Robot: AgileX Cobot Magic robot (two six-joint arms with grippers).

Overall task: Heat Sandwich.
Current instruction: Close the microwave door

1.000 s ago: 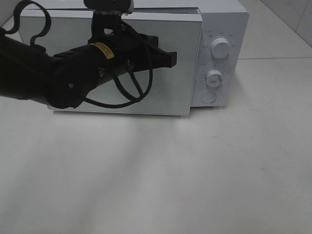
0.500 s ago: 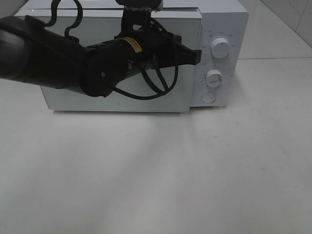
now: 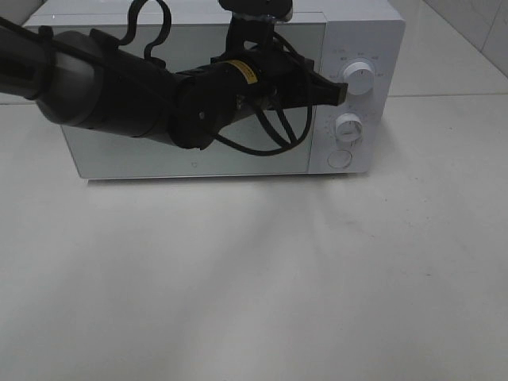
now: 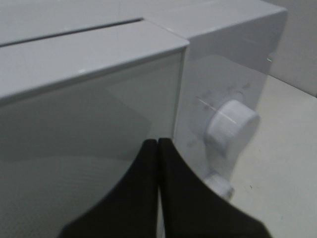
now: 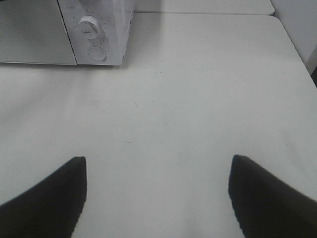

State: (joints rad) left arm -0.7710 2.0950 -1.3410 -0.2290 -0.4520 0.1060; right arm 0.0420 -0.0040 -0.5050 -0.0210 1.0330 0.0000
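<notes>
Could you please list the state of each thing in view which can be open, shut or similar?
Microwave door: closed.
Left end effector: shut, holding nothing, close to the upper knob.
Right end effector: open, holding nothing, above the table.

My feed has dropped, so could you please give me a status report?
Left pincer shut, near the upper knob. Right pincer open above the table. Sandwich not in view; microwave door closed.

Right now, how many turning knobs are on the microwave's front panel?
2. The upper knob sits beside the left gripper; the lower knob is directly below it, above a flat round button.
</notes>
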